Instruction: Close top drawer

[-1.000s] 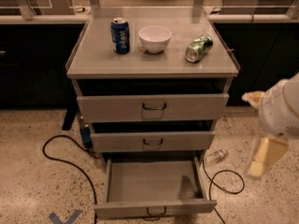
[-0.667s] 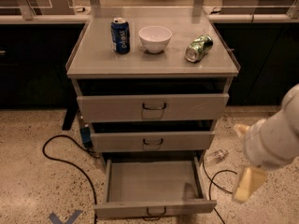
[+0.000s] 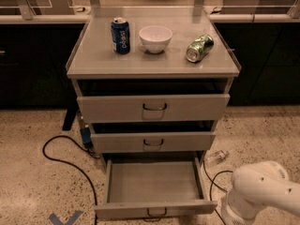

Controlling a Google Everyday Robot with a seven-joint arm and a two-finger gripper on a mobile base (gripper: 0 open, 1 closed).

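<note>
The grey metal cabinet (image 3: 93,69) has three drawers. The bottom drawer (image 3: 154,182), the lowest one, is pulled far out, and its long flat tray is bare. Its low front (image 3: 187,208) carries a small dark wire handle (image 3: 155,214). The middle drawer (image 3: 187,141) and the uppermost drawer (image 3: 197,107) stand slightly out. My white arm (image 3: 262,191) is low at the bottom right, just right of the open drawer's front corner. My gripper is below the frame edge and out of view.
On the cabinet top stand a blue can (image 3: 120,35) and a white bowl (image 3: 155,39), and a green can (image 3: 199,48) lies on its side. Black cables (image 3: 61,153) run on the floor on both sides. A plastic bottle (image 3: 215,157) lies right of the cabinet.
My arm has moved down and to the left, toward the open drawer's right front corner. The pale finger seen earlier has dropped out of the frame. The drawers have not moved.
</note>
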